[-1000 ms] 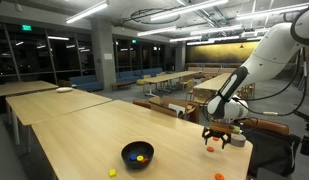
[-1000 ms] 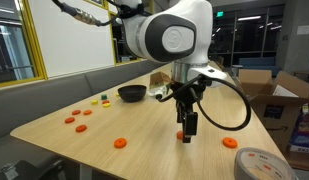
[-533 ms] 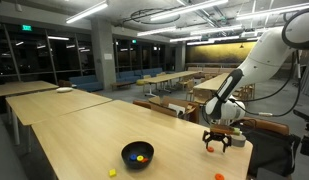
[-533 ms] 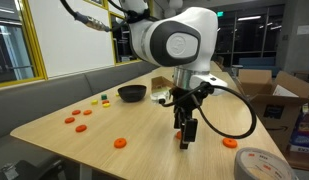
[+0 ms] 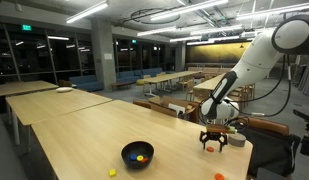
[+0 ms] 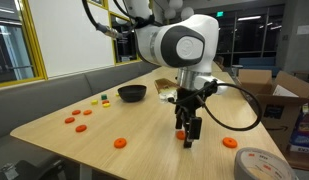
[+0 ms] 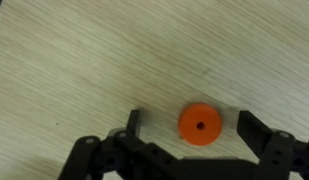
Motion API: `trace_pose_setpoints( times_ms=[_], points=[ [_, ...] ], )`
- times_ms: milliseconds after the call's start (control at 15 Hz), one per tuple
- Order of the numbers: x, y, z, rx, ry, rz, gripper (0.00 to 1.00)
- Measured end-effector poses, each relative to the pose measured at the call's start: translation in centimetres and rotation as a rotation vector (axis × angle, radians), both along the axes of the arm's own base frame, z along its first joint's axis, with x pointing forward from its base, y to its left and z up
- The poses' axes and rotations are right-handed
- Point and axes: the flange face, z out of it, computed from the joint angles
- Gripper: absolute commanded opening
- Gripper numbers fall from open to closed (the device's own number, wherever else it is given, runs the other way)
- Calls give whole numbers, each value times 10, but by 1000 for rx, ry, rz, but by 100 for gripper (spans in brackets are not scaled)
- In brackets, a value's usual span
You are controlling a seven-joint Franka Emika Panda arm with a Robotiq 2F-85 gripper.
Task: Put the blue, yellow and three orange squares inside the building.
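Black two-finger gripper (image 7: 192,122) open, jaws spread wide either side of flat orange round disc with centre hole (image 7: 200,125); gap shows on both sides, no contact. Disc lies flat on light wooden table (image 7: 74,60), well apart from black round bowl (image 5: 137,153). Gripper hangs low over table, pointing down, well apart from bowl in both exterior views. Small yellow piece (image 5: 142,157) inside bowl. Another orange disc (image 6: 120,143) flat on table, well apart from bowl.

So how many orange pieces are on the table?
7. Of the orange pieces, four sit grouped at the left in an exterior view, one near the front edge, one far right, and one between the open end effector's fingers. More may hide inside the bowl.
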Motion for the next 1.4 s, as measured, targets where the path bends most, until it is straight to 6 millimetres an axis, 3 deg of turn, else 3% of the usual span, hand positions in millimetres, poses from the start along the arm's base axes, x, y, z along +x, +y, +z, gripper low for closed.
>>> trace_pose_setpoints(
  times_ms=[1133, 1200, 1400],
  points=[
    [6, 14, 0, -66, -57, 35, 100],
    [5, 15, 0, -68, -57, 37, 81],
    [5, 17, 1, -70, -58, 44, 58]
  ],
)
